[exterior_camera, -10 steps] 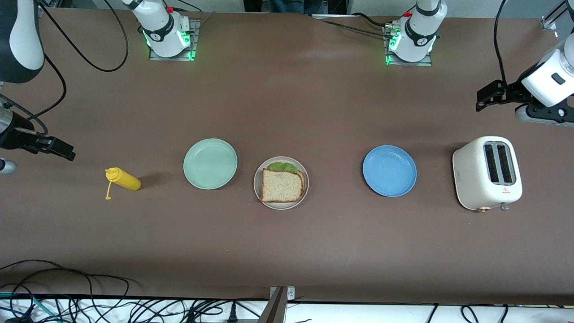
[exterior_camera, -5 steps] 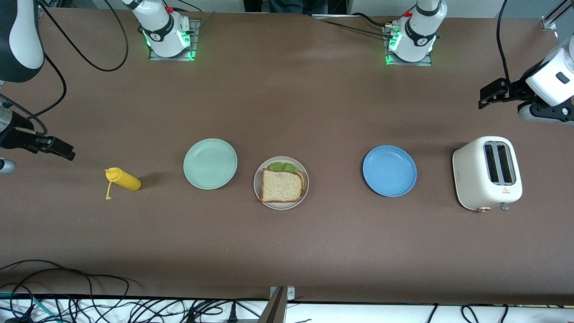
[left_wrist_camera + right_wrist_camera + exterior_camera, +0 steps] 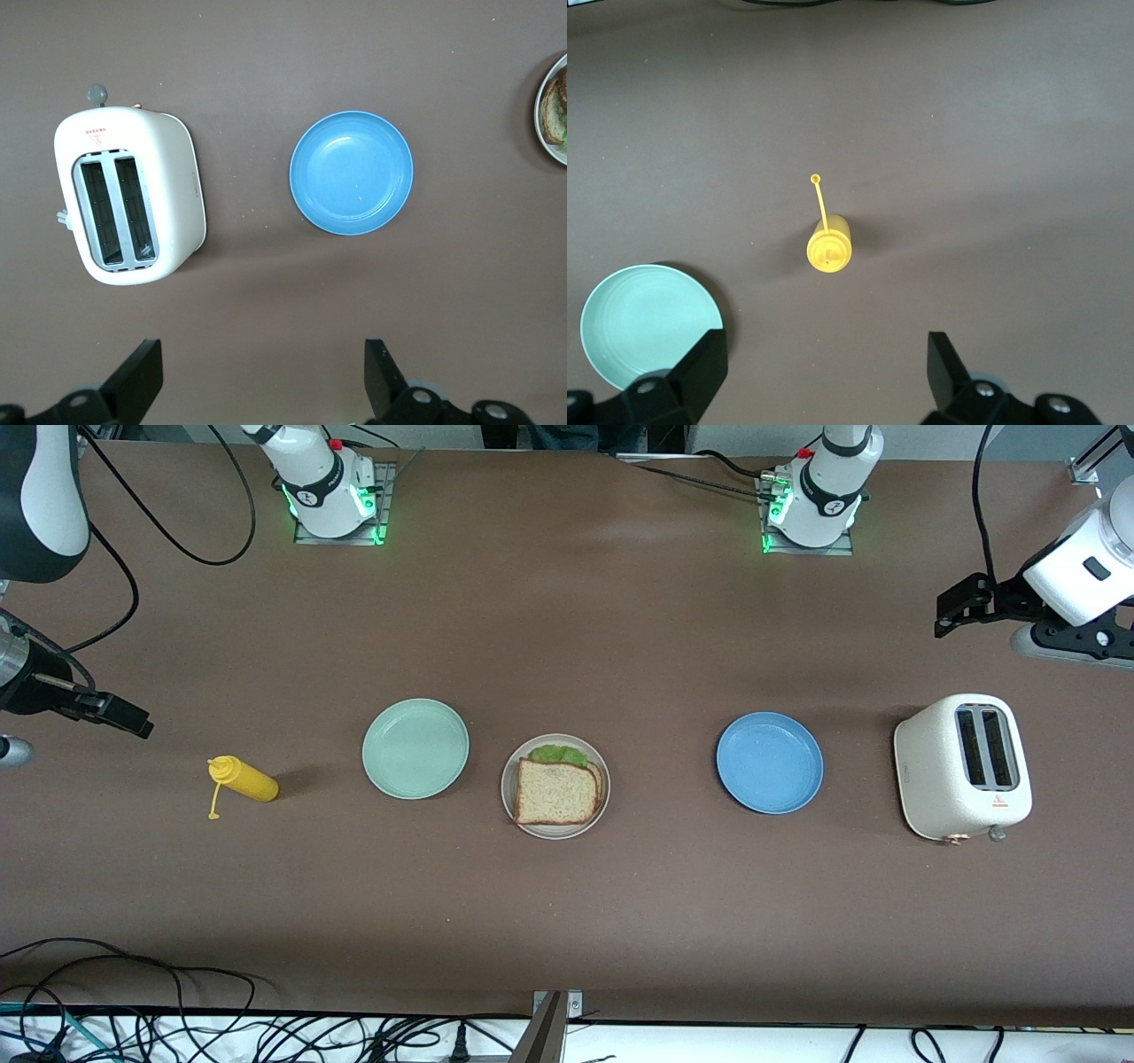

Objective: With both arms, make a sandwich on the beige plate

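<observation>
The sandwich (image 3: pixel 557 787) sits assembled on the beige plate (image 3: pixel 512 804), between the mint-green plate (image 3: pixel 415 748) and blue plate (image 3: pixel 769 763). Left gripper (image 3: pixel 257 381) and right gripper (image 3: pixel 822 372) hang wide, holding nothing (each over bare table at its own end). Risk: any renewed reach could nudge the top slice askew.

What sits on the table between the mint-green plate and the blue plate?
In the front view, the beige plate holding the sandwich lies between the mint-green plate and the blue plate, close beside the mint-green one.

Assembled sandwich (image 3: pixel 558 791) on beige plate (image 3: pixel 512 808)
</observation>
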{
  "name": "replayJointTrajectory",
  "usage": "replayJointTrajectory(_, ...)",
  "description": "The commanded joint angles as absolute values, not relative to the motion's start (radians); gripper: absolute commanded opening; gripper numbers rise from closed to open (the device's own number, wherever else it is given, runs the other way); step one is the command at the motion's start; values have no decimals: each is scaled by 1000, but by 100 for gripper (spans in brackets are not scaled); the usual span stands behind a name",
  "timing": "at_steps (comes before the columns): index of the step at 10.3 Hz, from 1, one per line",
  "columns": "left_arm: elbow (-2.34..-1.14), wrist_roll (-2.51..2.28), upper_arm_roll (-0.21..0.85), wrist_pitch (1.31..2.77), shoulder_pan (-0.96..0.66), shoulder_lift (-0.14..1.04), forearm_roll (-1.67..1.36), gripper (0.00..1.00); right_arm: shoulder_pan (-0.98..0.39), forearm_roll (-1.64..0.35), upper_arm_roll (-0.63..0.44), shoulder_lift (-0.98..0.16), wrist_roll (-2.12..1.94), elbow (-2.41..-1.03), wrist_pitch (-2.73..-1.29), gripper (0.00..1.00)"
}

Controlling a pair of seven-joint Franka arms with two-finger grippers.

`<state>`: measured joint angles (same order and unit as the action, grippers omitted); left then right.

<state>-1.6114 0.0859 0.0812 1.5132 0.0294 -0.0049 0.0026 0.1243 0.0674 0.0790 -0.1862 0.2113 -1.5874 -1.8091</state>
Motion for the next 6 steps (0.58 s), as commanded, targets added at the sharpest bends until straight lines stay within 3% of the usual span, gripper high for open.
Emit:
replayJointTrajectory(1, -1580, 78, 80, 1494, 37, 8, 37, 100, 132, 58, 87, -161, 230, -1598, -1804, 100)
replayJointTrajectory(6, -1565, 78, 78, 1497, 37, 20, 23, 100, 132, 38, 86, -166, 233, -1585, -1810, 100)
